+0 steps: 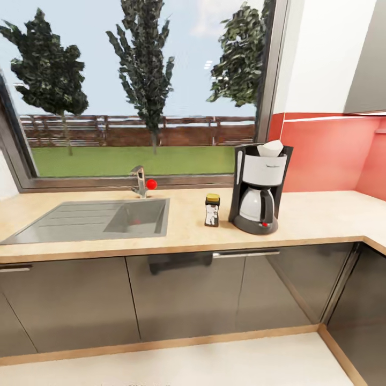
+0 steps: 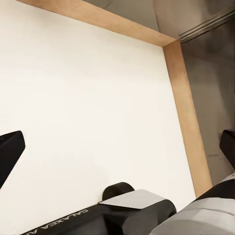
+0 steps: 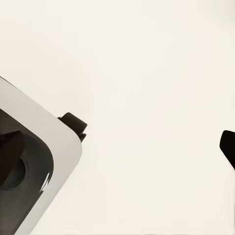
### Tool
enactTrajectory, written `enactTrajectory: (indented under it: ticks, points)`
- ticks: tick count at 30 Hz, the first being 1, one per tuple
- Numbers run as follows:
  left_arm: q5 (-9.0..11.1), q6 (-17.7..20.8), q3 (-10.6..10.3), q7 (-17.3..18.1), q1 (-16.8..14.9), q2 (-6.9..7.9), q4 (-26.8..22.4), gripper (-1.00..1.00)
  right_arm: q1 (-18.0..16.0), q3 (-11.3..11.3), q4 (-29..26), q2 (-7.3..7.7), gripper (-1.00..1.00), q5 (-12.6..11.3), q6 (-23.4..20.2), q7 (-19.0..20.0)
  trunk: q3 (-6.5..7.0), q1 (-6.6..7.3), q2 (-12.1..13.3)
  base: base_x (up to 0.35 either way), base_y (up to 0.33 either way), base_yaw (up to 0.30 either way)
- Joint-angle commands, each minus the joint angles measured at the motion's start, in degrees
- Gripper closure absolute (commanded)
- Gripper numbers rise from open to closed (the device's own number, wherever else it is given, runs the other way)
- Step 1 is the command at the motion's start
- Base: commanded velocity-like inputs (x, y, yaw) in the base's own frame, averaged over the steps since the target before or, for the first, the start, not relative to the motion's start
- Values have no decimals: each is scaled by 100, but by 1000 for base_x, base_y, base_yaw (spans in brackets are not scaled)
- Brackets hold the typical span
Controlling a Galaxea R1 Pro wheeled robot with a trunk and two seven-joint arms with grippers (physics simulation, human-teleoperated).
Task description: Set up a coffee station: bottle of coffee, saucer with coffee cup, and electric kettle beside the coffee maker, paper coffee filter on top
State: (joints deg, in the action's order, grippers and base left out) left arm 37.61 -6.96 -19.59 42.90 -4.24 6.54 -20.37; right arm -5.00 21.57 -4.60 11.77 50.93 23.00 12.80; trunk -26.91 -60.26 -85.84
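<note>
Coffee maker (image 1: 259,187) stood frame right on countertop (image 1: 316,214), filter (image 1: 270,148) on top, coffee bottle (image 1: 212,209) just left. Both grippers' fingers spread, empty.

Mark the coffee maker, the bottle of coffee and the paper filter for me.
coffee maker (image 1: 264,172): head view, white front panel.
bottle of coffee (image 1: 212,213): head view, pale label.
paper coffee filter (image 1: 271,148): head view, white cone on the machine's top.
</note>
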Motion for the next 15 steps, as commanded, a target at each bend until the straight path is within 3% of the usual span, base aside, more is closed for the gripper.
enactTrajectory:
  ticks: [1, 15]
  points:
    - [36, -43, -47, -1, -7, 5, 7, -100, 0, 49, -5, 1, -100, 13, 12, 42, -6, 0, -3, 0, 0, 272]
    - [36, -43, -45, -1, -7, 5, 7, -100, 0, 40, -6, -2, -100, 13, 12, 28, -6, 0, -3, 0, 0, 272]
